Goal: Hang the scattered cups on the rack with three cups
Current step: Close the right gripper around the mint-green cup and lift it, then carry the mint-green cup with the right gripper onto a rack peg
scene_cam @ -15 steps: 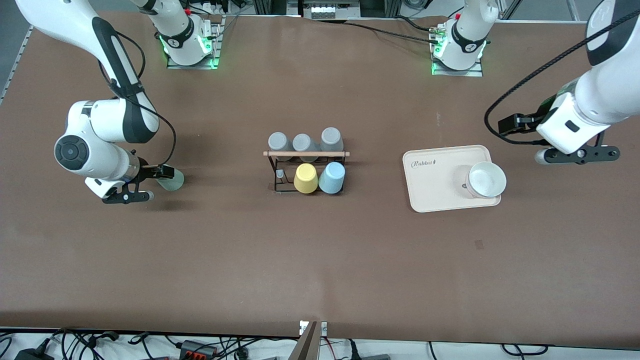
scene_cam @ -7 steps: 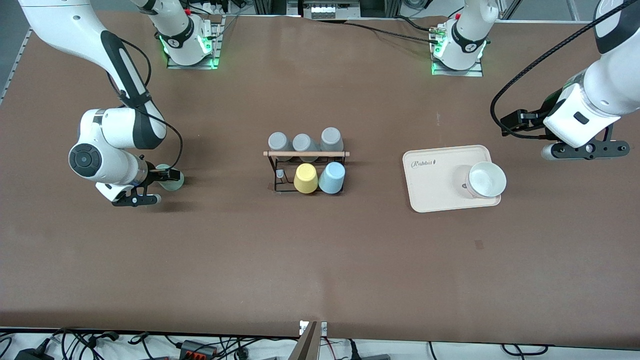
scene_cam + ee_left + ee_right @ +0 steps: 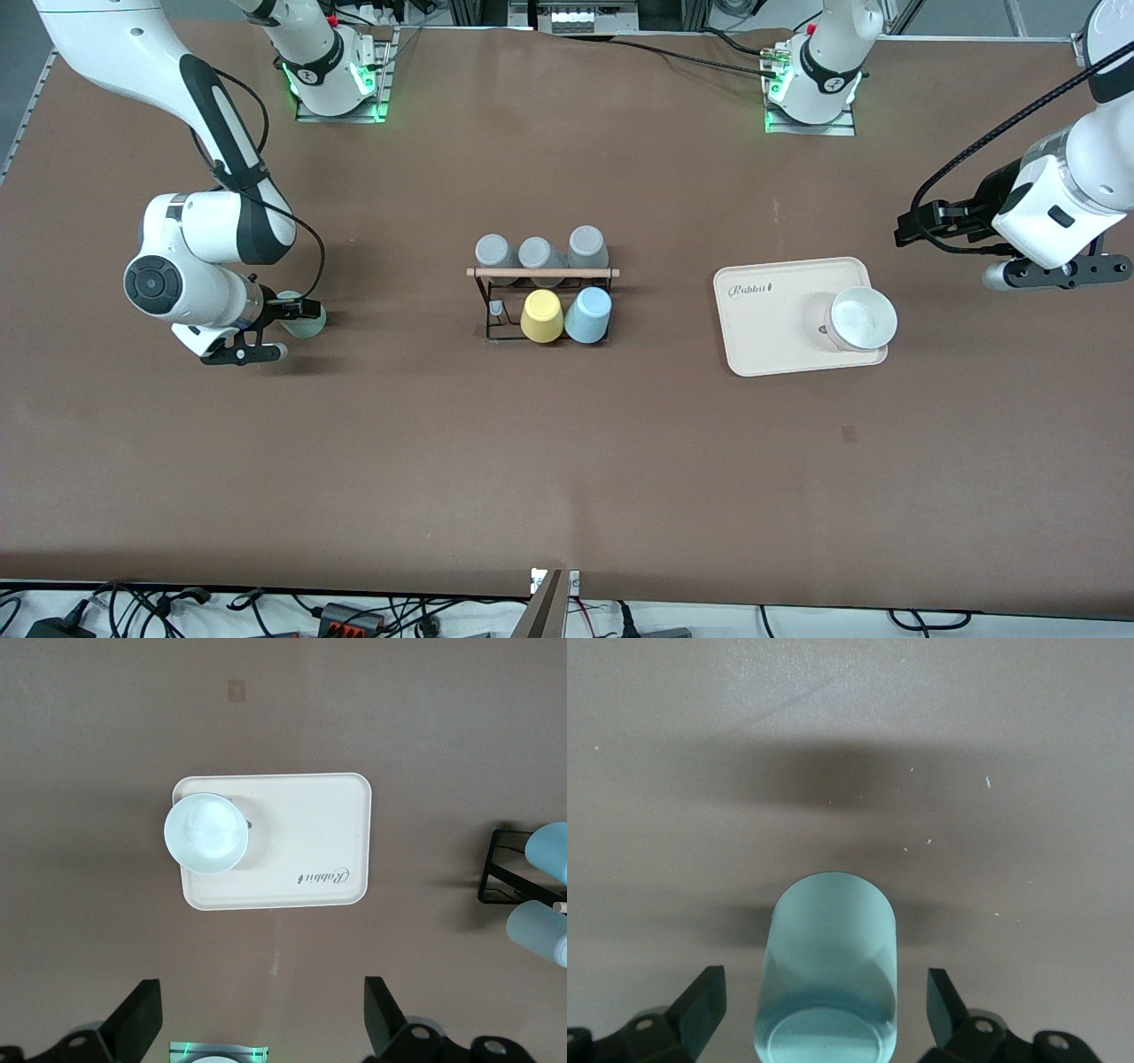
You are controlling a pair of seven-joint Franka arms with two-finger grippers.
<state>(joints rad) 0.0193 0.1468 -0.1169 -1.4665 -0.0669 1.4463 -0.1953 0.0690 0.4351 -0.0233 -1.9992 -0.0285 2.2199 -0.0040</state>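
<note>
Your mint green cup [image 3: 829,979], smooth and tapered, probably plastic, sits between the right gripper [image 3: 827,1014]'s spread fingers [image 3: 700,1001]. The left gripper [image 3: 261,1028] hangs over the bench [image 3: 567,443], fingers apart.

- Three grey upturned plastic cups [image 3: 493,250] [image 3: 535,252] [image 3: 586,245] stood in a row on one black wire rack with a light wooden rod [image 3: 542,273].
- One yellow cup [image 3: 541,315] and one light blue tapered cup [image 3: 588,315] hung beside them.
- One pale mint green tumbler [image 3: 830,983] lay on the brown table.
- One beige rounded tray [image 3: 769,323] carried one white bowl [image 3: 861,318].
- Four white robot arms were in frame.
</note>
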